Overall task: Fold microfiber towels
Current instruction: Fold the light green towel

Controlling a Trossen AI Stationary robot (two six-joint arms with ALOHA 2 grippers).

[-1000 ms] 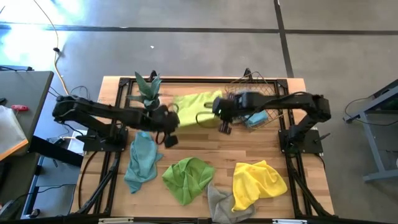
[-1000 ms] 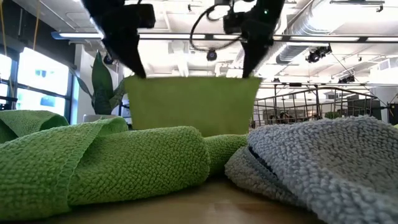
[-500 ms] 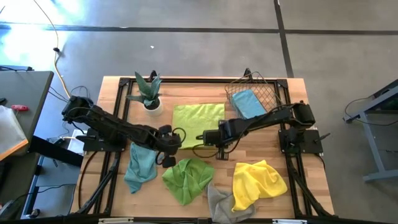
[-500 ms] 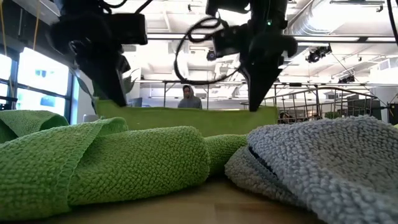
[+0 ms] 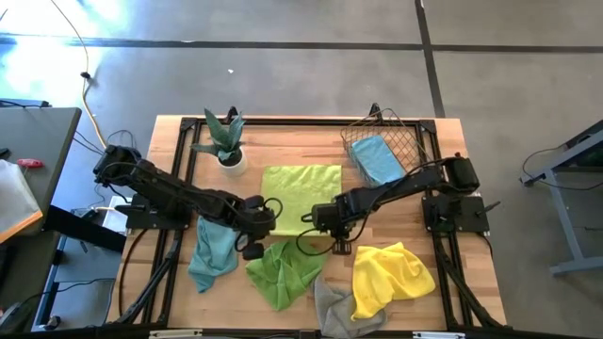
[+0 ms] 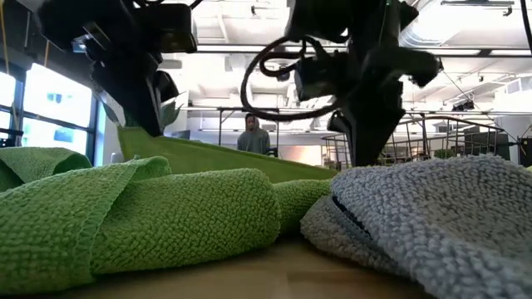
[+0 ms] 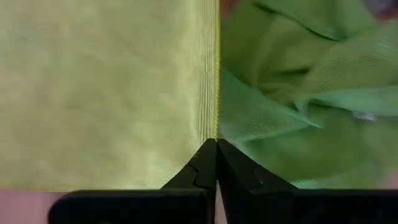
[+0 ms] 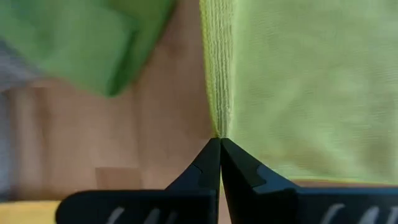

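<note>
A lime green microfiber towel lies spread out in the middle of the table, and both grippers hold its near edge. My left gripper is shut at the near left corner. My right gripper is shut at the near right corner. A second lime green towel lies crumpled just in front. A teal towel, a grey towel and a yellow towel lie crumpled along the near side. Another teal towel lies in the wire basket. My left gripper pinches the spread towel's near left corner between its two shut fingers, coming steeply from above. That corner is held a little above the table. The far part of the towel lies flat. My right gripper pinches the near right corner between its two shut fingers, pointing almost straight down. This corner sits lower than the left one, so the near edge slants down toward it.
A potted plant stands at the far left, next to the spread towel. The wire basket stands at the far right. The crumpled towels fill the near strip of the table. In the low view, a person stands in the room beyond.
Both grippers have come down and toward the table's near edge, staying shut on the lime green towel. It hung between them like a curtain and now lies spread out. Its far part is on the table, and the right corner sank last.
</note>
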